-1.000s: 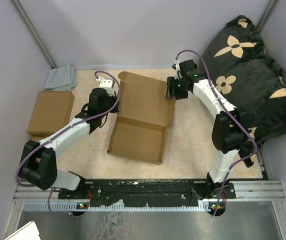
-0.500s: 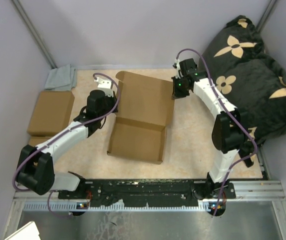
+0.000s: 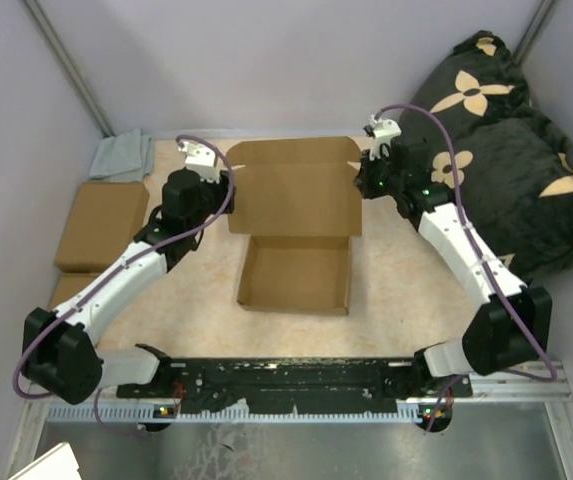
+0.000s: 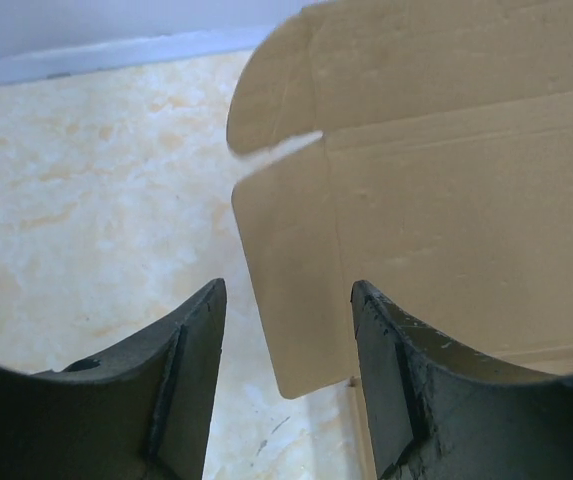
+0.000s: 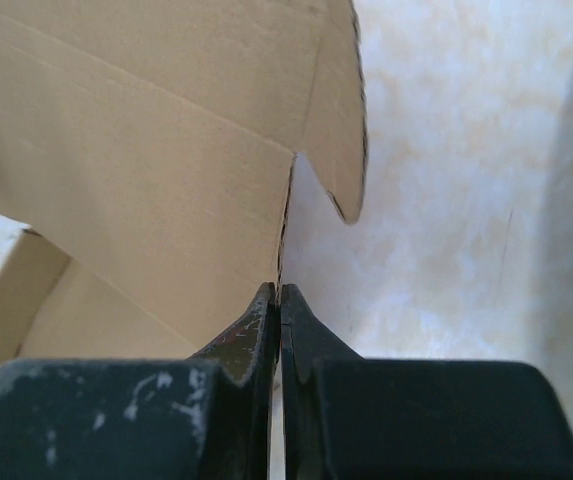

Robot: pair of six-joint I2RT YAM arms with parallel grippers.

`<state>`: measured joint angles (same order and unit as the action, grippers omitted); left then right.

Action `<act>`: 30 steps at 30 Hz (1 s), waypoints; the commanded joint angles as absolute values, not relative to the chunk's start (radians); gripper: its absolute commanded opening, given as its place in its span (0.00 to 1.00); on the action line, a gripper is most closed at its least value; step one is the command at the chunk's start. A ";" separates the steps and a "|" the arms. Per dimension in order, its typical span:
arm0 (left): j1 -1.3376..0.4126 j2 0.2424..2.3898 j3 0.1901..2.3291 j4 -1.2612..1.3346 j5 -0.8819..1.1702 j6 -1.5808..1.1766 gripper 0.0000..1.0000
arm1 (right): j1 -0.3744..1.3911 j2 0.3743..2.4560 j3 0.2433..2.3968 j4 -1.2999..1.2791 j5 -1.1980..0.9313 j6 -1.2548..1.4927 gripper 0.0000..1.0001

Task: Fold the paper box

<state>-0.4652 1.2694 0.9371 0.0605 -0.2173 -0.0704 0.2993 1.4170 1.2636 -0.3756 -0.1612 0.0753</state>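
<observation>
Paper box (image 3: 296, 270) got squared up, lid (image 3: 291, 195) raised; left hand (image 4: 286, 335) released, right hand (image 5: 279, 300) clamped on lid edge, so closing's probably next.

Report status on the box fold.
Left gripper open at left flap of paper box. Right gripper shut on its right edge. Lid open. Nothing blocking.

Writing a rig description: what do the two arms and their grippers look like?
The left arm and right arm have white shells, black joints and a purple cable each. The left gripper and right gripper are black with pale scuffs. A green light shows on the right wrist.
</observation>
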 commanded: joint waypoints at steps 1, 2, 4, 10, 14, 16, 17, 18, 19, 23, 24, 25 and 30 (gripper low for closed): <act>-0.470 1.221 1.047 -0.018 -0.192 -0.028 0.60 | 0.306 1.337 1.197 -0.158 -0.247 -0.025 0.00; -0.469 1.220 1.066 -0.032 -0.195 -0.025 0.60 | 0.308 1.325 1.175 -0.136 -0.252 -0.028 0.00; -0.470 1.221 1.099 -0.065 -0.197 -0.006 0.60 | 0.306 1.298 1.129 -0.082 -0.266 -0.040 0.00; -0.469 1.288 1.204 -0.216 -0.189 0.042 0.60 | 0.306 1.244 1.026 0.007 -0.281 -0.052 0.00; -0.463 1.360 1.247 -0.279 -0.160 0.048 0.59 | 0.307 1.245 1.016 0.007 -0.282 -0.046 0.00; -0.462 1.407 1.267 -0.309 -0.150 0.042 0.59 | 0.307 1.243 1.014 0.003 -0.279 -0.048 0.00; -0.461 1.422 1.275 -0.317 -0.149 0.044 0.58 | 0.307 1.242 1.013 0.001 -0.278 -0.048 0.00; -0.460 1.437 1.281 -0.321 -0.156 0.043 0.58 | 0.306 1.240 1.012 0.000 -0.278 -0.049 0.00; -0.460 1.447 1.285 -0.321 -0.167 0.043 0.58 | 0.306 1.238 1.011 -0.001 -0.278 -0.051 0.00; -0.449 1.473 1.293 -0.312 -0.201 0.045 0.59 | 0.308 1.232 1.013 -0.013 -0.279 -0.052 0.00; -0.446 1.475 1.295 -0.308 -0.204 0.044 0.59 | 0.307 1.230 1.012 -0.017 -0.279 -0.052 0.00; -0.442 1.476 1.295 -0.306 -0.206 0.044 0.59 | 0.307 1.230 1.013 -0.019 -0.280 -0.052 0.00; -0.422 1.473 1.295 -0.295 -0.228 0.046 0.61 | 0.307 1.232 1.010 -0.027 -0.278 -0.054 0.00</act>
<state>-0.4393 1.4834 1.2545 -0.3138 -0.1967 0.0315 0.2993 1.2758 1.0016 -0.0761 -0.2733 -0.0345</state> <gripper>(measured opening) 0.605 0.009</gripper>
